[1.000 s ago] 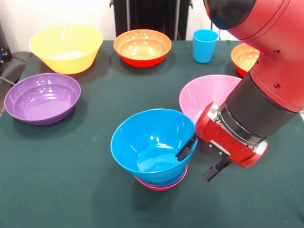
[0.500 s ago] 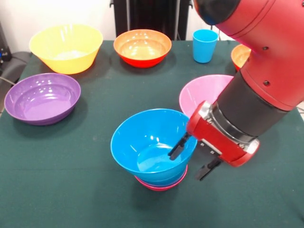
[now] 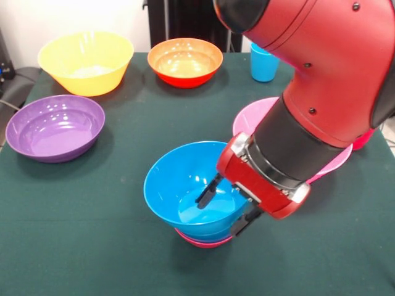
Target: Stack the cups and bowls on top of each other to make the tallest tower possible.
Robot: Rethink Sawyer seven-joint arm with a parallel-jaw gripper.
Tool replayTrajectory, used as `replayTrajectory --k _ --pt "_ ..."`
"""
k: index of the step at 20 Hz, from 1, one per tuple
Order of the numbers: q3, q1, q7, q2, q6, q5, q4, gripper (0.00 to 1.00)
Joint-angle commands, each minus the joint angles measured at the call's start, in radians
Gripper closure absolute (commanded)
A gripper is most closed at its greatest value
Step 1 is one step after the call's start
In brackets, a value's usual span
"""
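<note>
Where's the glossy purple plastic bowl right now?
In the front view, the glossy purple plastic bowl sits at the table's left edge, just below the yellow plastic bowl and left of the medium blue bowl.

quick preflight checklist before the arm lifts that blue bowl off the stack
1. Tool straddles the medium blue bowl rim, one finger inside, one outside: ok.
2. Tool shut on the rim: not ok, it looks open.
3. Tower upright, magenta-red bowl lowest: ok.
4. Pink bowl clear of the arm: cannot tell, the arm covers it.
5. Purple bowl and yellow bowl well away: ok.
</note>
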Motion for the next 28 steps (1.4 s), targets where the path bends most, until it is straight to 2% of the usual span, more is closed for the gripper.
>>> replayTrajectory --k 1,7,18,22,28 --pt "0.056 -0.018 0.125 0.038 -0.052 -0.017 -0.024 0.0" --pt "0.081 0.003 0.118 0.026 -0.068 -0.03 0.018 0.0" --pt "0.081 0.007 0.134 0.037 -0.08 -0.021 0.019 0.0" --pt "0.045 -0.007 0.175 0.071 -0.073 0.001 -0.03 0.0" --pt "0.004 -0.011 0.199 0.077 -0.034 0.028 -0.06 0.0"
